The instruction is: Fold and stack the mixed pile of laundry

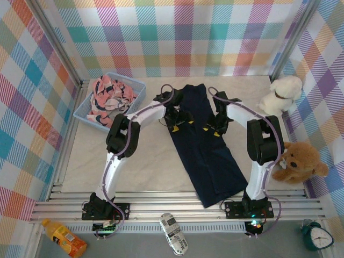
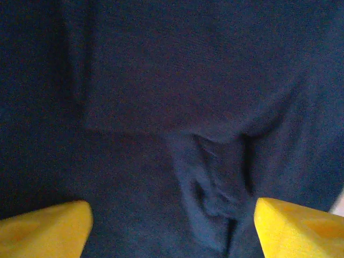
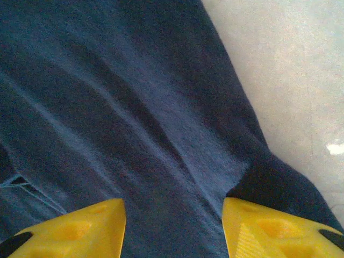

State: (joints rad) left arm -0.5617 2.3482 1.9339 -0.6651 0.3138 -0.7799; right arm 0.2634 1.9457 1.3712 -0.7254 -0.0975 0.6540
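The dark navy T-shirt (image 1: 207, 156) lies on the table as a long narrow strip running from the back centre toward the near right. Both grippers hover over its far part. My left gripper (image 1: 174, 119) is open, its yellow fingertips (image 2: 45, 228) set wide apart over wrinkled navy cloth (image 2: 161, 80), gripping nothing. My right gripper (image 1: 215, 126) is also open, just inside the shirt's right edge (image 3: 247, 177), where the cloth (image 3: 107, 107) meets the bare tabletop (image 3: 290, 70). The pink printed garment (image 1: 110, 98) lies bunched in the basket.
The light blue basket (image 1: 141, 85) stands at the back left. A white plush dog (image 1: 282, 94) and a brown plush bear (image 1: 295, 161) sit along the right wall. Off the table's front rail lie an orange bottle (image 1: 63, 238), a remote (image 1: 173, 232) and a clock (image 1: 317, 235).
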